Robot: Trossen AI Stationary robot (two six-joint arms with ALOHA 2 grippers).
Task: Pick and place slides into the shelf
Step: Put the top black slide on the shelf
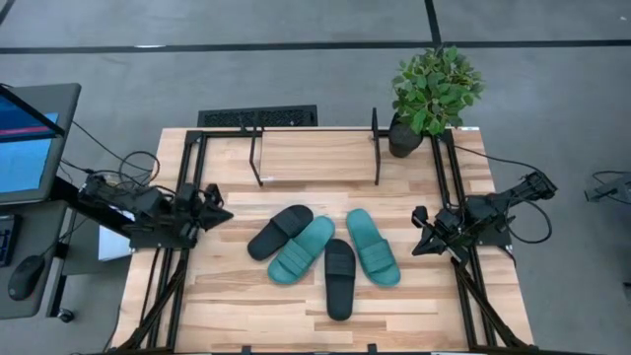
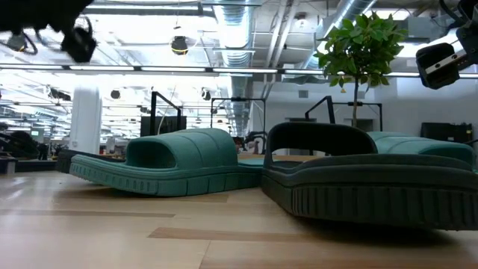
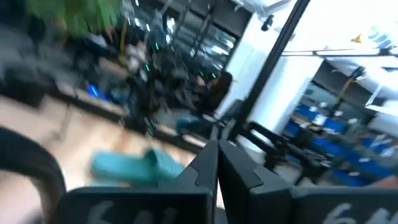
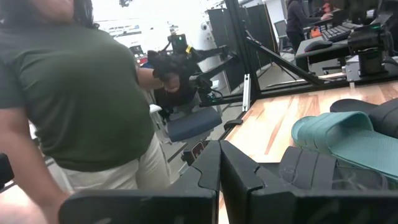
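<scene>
Nearest the low camera lay one black rubbery slide (image 2: 366,179), clustered mid-bench with its three mates, clear of the empty black metal-bar shelf (image 1: 315,148). Left gripper (image 1: 219,214) moved and right gripper (image 1: 421,237) waited, both with fingers together. Best open wide, approaching a strap squarely.

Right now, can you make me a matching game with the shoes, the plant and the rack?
Things:
1. potted plant
2. shelf
3. four slides
4. left gripper

Places or states:
A. lying in a bunch mid-table
B. on the table's far right corner
C. standing with no slides in it
D. shut, at the table's left side

Pairs: 1-B, 2-C, 3-A, 4-D
</scene>
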